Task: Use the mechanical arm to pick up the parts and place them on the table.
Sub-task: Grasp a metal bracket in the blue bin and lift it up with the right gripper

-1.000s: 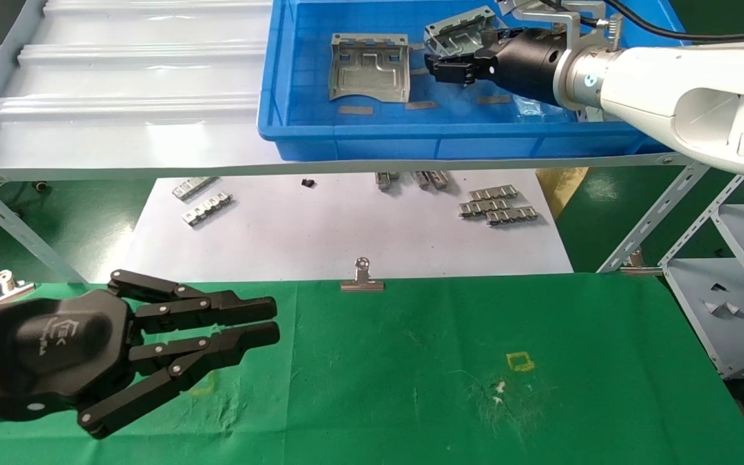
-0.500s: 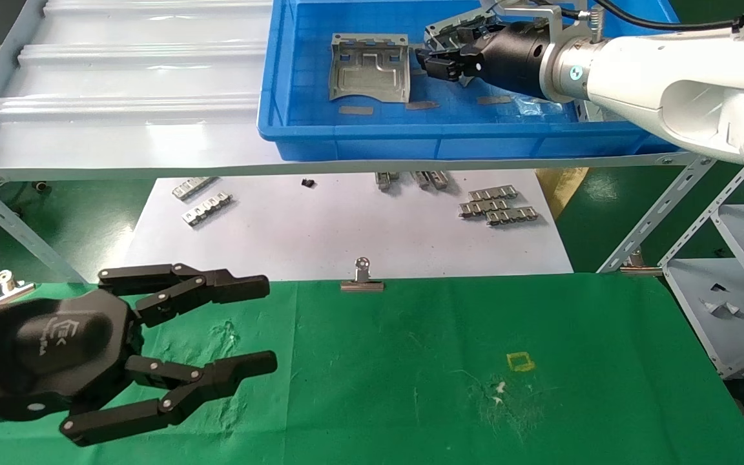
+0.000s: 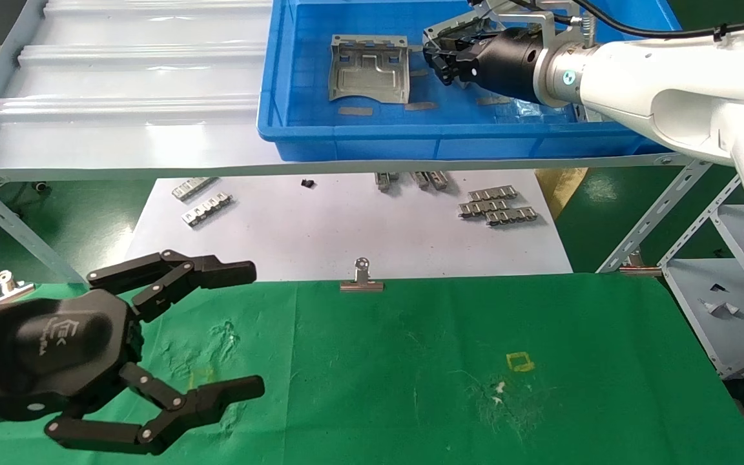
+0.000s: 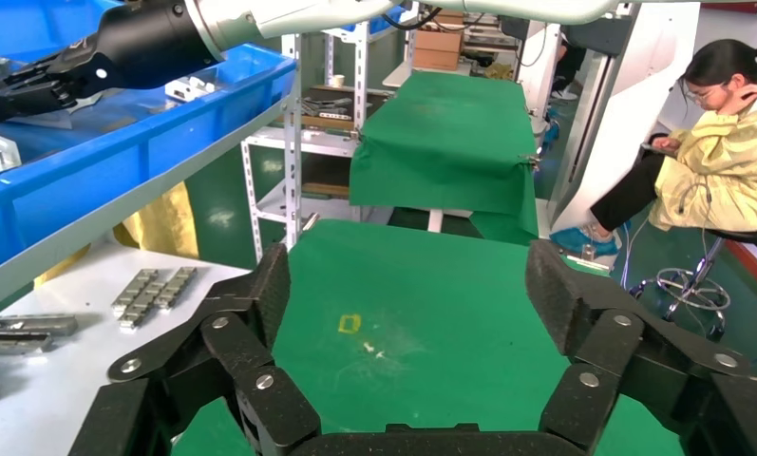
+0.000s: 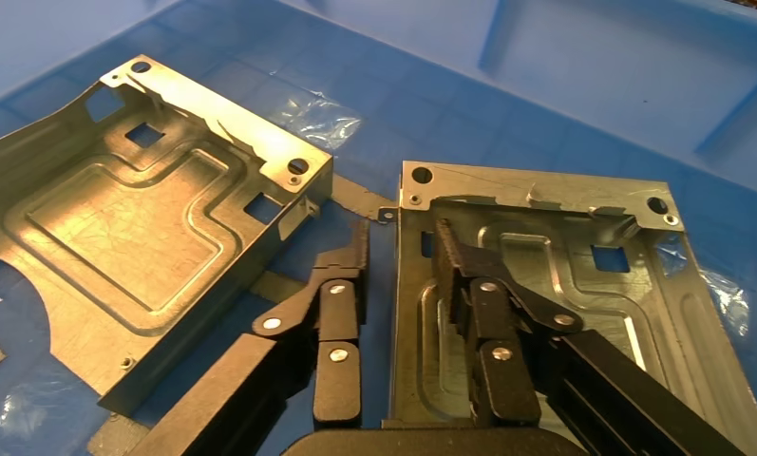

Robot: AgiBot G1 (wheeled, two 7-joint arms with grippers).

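Reaching into the blue bin, our right gripper straddles the bent edge of one part, fingers either side of its wall but not visibly clamped; a second part lies just beside it. Our left gripper hovers over the green table, fingers spread wide, holding nothing.

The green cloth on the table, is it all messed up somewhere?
Yes. The green cloth is scuffed and rumpled near the open left gripper, with white flecks and scratch marks by the yellow square. Nothing is spilled, and both parts, and, lie in the blue bin, not yet on the table.
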